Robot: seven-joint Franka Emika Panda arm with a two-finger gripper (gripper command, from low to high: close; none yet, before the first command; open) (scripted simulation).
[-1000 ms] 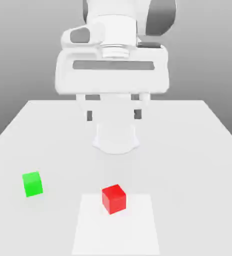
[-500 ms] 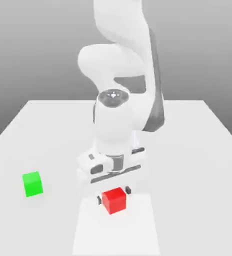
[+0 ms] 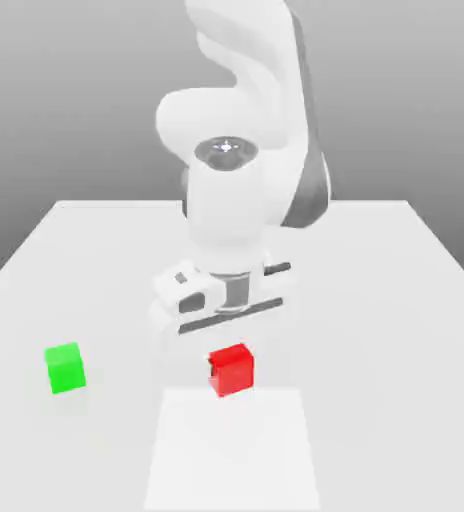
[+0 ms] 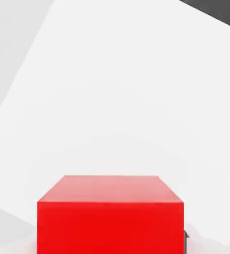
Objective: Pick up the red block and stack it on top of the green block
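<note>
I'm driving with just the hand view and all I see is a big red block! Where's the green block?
Observer: The green block sits on the table, off to the exterior view's left of the red block, well apart from it.
Operator: Is something holding my red one?
Observer: Yes, the end effector is shut on it, directly beneath the big white arm.
</note>
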